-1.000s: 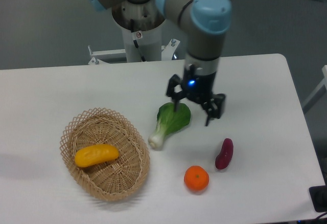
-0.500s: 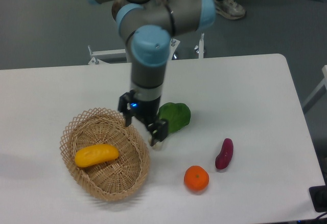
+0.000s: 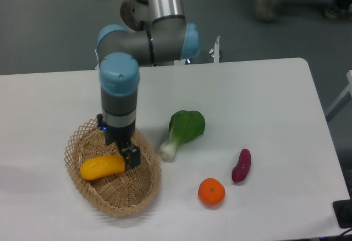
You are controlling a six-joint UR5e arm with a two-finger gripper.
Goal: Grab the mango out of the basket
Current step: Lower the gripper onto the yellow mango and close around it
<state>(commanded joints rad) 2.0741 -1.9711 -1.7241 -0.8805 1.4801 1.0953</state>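
The mango (image 3: pixel 101 167) is a smooth yellow-orange oval lying in the woven tan wicker basket (image 3: pixel 82 188) at the left of the white table. My gripper (image 3: pixel 117 143) hangs point-down over the basket, well above the mango's right end. Its fingers stand apart and hold nothing. One dark fingertip (image 3: pixel 132 158) is still well above the mango's right end; the other is near the basket's back rim and partly hidden by the wrist.
A green bok choy (image 3: pixel 184 131) lies right of the basket. A round orange (image 3: pixel 211 192) and a dark purple sweet potato (image 3: pixel 241 165) lie further right. The arm's base stands behind the table's far edge.
The arm has swept left across the table, from above the bok choy to over the basket, and the gripper has come down partway, still above the mango. The objects have not moved.
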